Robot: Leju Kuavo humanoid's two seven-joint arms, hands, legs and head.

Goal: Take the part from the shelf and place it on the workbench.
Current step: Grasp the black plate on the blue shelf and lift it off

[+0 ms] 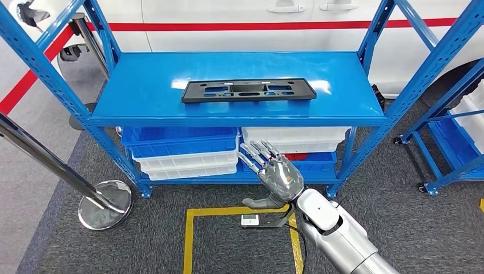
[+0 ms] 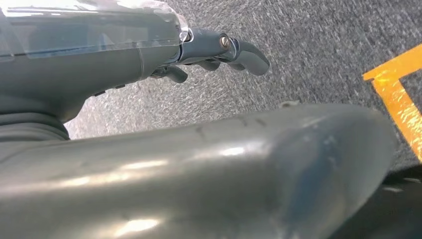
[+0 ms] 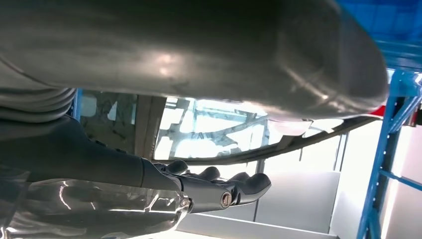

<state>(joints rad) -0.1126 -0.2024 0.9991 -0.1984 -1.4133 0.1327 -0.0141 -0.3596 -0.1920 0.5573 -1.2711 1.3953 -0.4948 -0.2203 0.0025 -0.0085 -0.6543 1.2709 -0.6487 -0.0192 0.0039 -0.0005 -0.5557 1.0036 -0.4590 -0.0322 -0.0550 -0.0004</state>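
Observation:
The part (image 1: 248, 90) is a long, flat black plastic plate with cut-outs. It lies across the middle of the blue shelf's top board (image 1: 142, 91). My right hand (image 1: 278, 174) is raised below and in front of that board, level with the lower bins, its fingers spread and holding nothing. In the right wrist view the right hand (image 3: 149, 184) shows its dark fingers (image 3: 234, 191) extended with nothing in them. My left hand (image 2: 124, 55) hangs over grey carpet, its fingers (image 2: 244, 50) loosely extended and holding nothing.
Under the top board sit a blue bin (image 1: 180, 140), white bins (image 1: 188, 164) and another white bin (image 1: 294, 138). A chrome stanchion base (image 1: 105, 204) stands at the left. Yellow floor tape (image 1: 188, 240) marks a square. A second blue rack (image 1: 456, 131) stands at the right, a white car (image 1: 257, 14) behind.

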